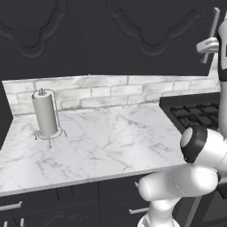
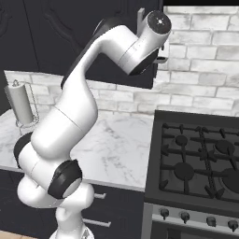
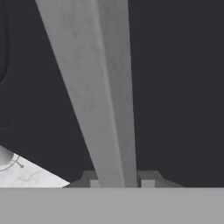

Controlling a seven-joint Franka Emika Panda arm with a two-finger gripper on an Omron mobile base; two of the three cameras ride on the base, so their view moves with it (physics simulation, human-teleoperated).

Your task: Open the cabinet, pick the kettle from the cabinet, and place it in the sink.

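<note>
The cabinet [image 1: 155, 35] is the tall black upper unit with a curved raised panel, and its door is slightly open. Its long silver bar handle [image 1: 214, 26] runs down the door's right edge. My gripper [image 1: 208, 44] is at that handle, high on the right. In the hand view the handle [image 3: 100, 87] fills the middle and passes between the two fingertips of the gripper [image 3: 118, 181], which is shut on it. The black cabinet door [image 3: 183, 87] lies behind. The kettle is hidden. The sink is out of view.
A paper towel roll on a wire stand [image 1: 45, 114] sits at the back left of the white marble counter [image 1: 111, 142]. A black gas stove [image 2: 200, 158] lies to the right. Base drawers [image 1: 66, 199] run below the counter edge.
</note>
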